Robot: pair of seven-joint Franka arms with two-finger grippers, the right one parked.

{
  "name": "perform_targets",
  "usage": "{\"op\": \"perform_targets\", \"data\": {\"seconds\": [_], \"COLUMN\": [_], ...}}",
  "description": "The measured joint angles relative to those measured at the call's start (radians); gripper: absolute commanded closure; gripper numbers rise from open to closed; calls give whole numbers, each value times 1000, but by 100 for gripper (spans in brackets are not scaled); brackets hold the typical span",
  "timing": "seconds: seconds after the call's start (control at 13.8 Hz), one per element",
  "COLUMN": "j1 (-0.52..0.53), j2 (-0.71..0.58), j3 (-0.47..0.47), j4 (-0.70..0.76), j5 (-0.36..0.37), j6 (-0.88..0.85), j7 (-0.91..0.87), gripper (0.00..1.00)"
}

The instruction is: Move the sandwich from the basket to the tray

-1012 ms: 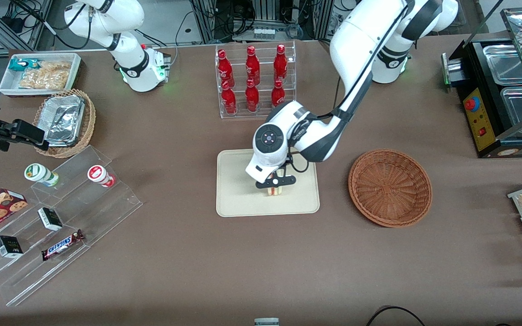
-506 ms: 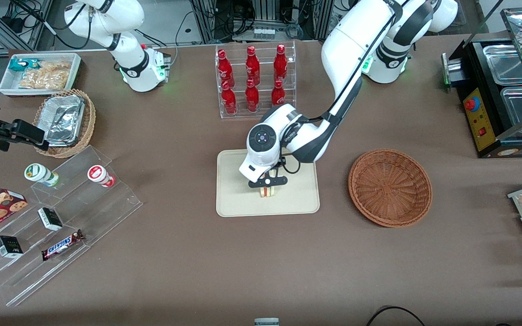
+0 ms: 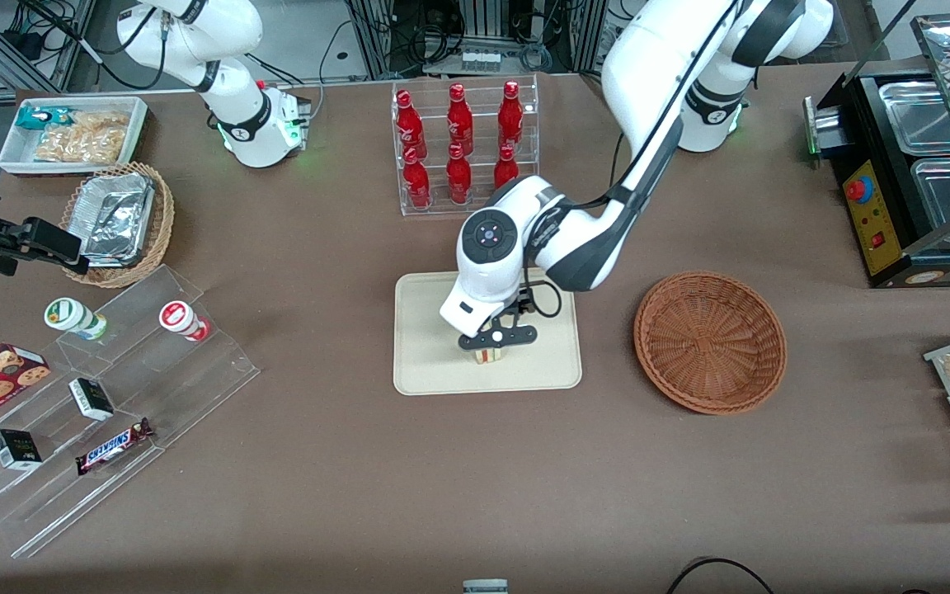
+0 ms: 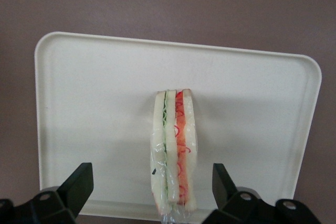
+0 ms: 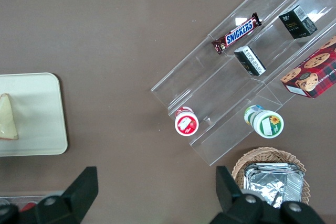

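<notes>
Sandwich (image 3: 489,355): on the tray, standing on edge with its cut face up, green filling on one side and red on the other (image 4: 174,150); it sits at about the tray's middle in the front view, only slightly toward the rim nearest that camera.
Gripper (image 3: 497,339): well above the sandwich; its fingers (image 4: 79,184) are spread wide, one on each side of the wedge with clear gaps, touching nothing.
Tray (image 3: 430,363): flat on the brown table, holding only the sandwich.
Basket (image 3: 710,341): at 3 o'clock from the tray, well apart, toward the working arm's end of the table.
Bottle rack (image 3: 465,145): at 12 o'clock from the tray, farther from the front camera, holding red bottles.
</notes>
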Motion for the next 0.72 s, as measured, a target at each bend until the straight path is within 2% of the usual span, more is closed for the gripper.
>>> {"op": "perform_targets", "data": {"seconds": [0.36, 0.58, 0.72], "j1": [66, 160, 234], "j2": [-77, -116, -180], "j3": [9, 11, 11], "j4": [-2, -19, -70], "j5": [0, 0, -1], "j6": [-107, -196, -222], "j7": [-19, -1, 98], "gripper": [0, 0, 0]}}
